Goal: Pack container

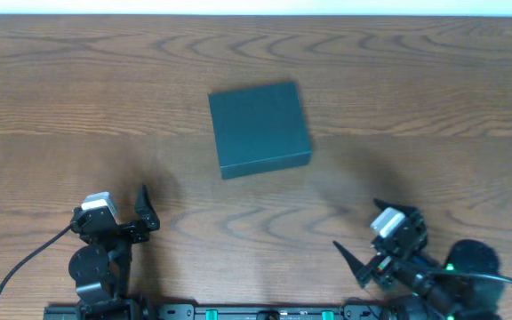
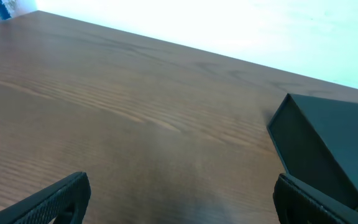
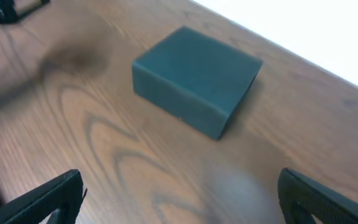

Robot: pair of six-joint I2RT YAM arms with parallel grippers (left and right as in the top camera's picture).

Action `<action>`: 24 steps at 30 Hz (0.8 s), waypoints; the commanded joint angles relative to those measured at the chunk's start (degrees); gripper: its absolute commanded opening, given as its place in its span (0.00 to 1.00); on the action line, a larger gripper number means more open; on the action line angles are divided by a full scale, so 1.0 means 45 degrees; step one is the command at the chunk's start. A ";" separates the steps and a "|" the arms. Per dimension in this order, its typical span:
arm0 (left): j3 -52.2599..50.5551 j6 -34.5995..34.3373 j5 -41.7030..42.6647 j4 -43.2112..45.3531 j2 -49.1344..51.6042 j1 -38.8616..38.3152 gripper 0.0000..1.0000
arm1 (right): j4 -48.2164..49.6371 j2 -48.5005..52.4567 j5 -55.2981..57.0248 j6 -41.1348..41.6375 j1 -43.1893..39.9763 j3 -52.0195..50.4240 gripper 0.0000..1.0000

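Observation:
The container point(image 1: 260, 129) is a dark teal-green square box that lies closed on the wooden table, a little past the middle. It also shows at the right edge of the left wrist view point(image 2: 328, 143) and in the upper middle of the right wrist view point(image 3: 194, 74). My left gripper point(image 1: 118, 212) is open and empty near the front left, well short of the box; its fingers frame bare wood point(image 2: 179, 208). My right gripper point(image 1: 372, 236) is open and empty near the front right, its fingers wide apart over bare wood point(image 3: 179, 202). No snack packets are in view.
The wooden table point(image 1: 416, 107) runs to a white far edge. The arm bases and a rail sit along the front edge point(image 1: 238, 311). Part of the left arm point(image 3: 5, 9) shows at the top left of the right wrist view.

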 commanded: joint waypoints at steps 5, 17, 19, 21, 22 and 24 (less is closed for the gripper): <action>-0.0316 0.0141 -0.0092 -0.0107 -0.0078 0.0005 0.95 | 0.0913 -0.2293 0.0063 0.0228 0.0126 -0.3385 0.99; -0.0316 0.0141 -0.0092 -0.0107 -0.0078 0.0005 0.95 | 0.1515 -0.3152 0.0306 0.1617 0.0160 -0.5110 0.99; -0.0316 0.0141 -0.0092 -0.0107 -0.0078 0.0005 0.95 | 0.1515 -0.3152 0.0301 0.1617 0.0160 -0.5110 0.99; -0.0316 0.0141 -0.0092 -0.0107 -0.0078 0.0005 0.95 | 0.1515 -0.3152 0.0306 0.1617 0.0160 -0.5110 0.99; -0.0311 0.0141 -0.0092 -0.0107 -0.0078 0.0005 0.95 | 0.1515 -0.3152 0.0306 0.1617 0.0160 -0.5110 0.99; -0.0316 0.0141 -0.0092 -0.0107 -0.0078 0.0005 0.95 | 0.1515 -0.3152 0.0306 0.1617 0.0160 -0.5110 0.99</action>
